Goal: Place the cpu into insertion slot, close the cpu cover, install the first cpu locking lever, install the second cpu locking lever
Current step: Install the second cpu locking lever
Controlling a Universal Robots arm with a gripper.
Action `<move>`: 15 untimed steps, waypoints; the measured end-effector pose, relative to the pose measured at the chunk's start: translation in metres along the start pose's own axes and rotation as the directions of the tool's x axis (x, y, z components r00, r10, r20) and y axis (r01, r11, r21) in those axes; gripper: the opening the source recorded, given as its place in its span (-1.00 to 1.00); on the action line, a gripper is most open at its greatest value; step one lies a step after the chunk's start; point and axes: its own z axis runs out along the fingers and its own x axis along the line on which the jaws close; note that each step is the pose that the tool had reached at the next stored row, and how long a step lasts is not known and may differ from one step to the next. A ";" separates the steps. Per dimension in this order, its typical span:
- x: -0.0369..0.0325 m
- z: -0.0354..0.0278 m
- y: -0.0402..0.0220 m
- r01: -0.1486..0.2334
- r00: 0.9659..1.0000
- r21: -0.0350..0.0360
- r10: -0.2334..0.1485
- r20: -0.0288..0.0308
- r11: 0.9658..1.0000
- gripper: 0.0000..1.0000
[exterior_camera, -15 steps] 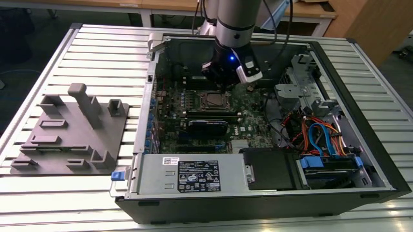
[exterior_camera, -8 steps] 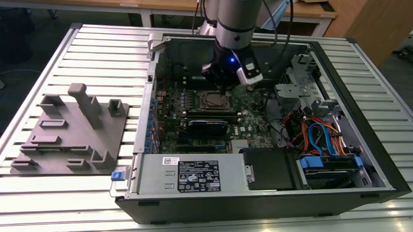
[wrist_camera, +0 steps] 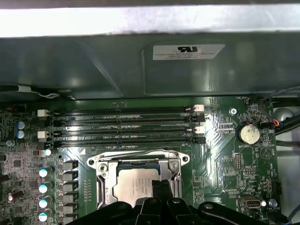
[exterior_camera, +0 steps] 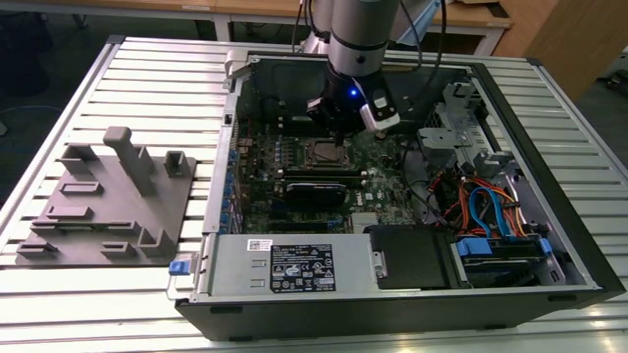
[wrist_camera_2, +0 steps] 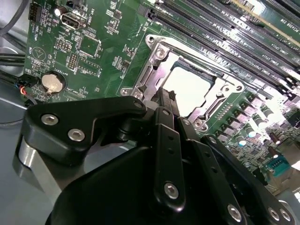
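Observation:
The cpu (wrist_camera: 131, 185) lies in the insertion slot (exterior_camera: 322, 152) on the green motherboard, its silver-grey top showing through the square cut-out. In the second wrist view the cpu (wrist_camera_2: 190, 86) looks bright under glare. The cpu cover (wrist_camera: 104, 165) lies flat over it as a silver frame, and in the second wrist view the cpu cover (wrist_camera_2: 157, 56) shows its screws and thin lever rods along its sides. My gripper (wrist_camera_2: 165, 97) is shut, its black fingers pressed together. Its tip sits at the edge of the cover. In the exterior view the gripper (exterior_camera: 340, 134) hangs just above the socket.
The open computer case (exterior_camera: 579, 250) lies on a slatted metal table (exterior_camera: 147, 81). Memory slots (wrist_camera: 122, 126) run beside the socket, near a coin battery (wrist_camera: 248, 133). Cables (exterior_camera: 481, 202) and a drive cage crowd the exterior view's right. A grey fixture block (exterior_camera: 108, 198) stands at the left.

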 end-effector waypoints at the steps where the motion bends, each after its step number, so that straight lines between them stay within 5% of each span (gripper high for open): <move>1: 0.0000 -0.0006 0.0000 0.000 1.000 0.000 0.000 0.000 1.000 -0.80; 15: -0.0002 -0.0051 -0.0028 0.000 1.000 0.000 0.000 0.000 1.000 -0.80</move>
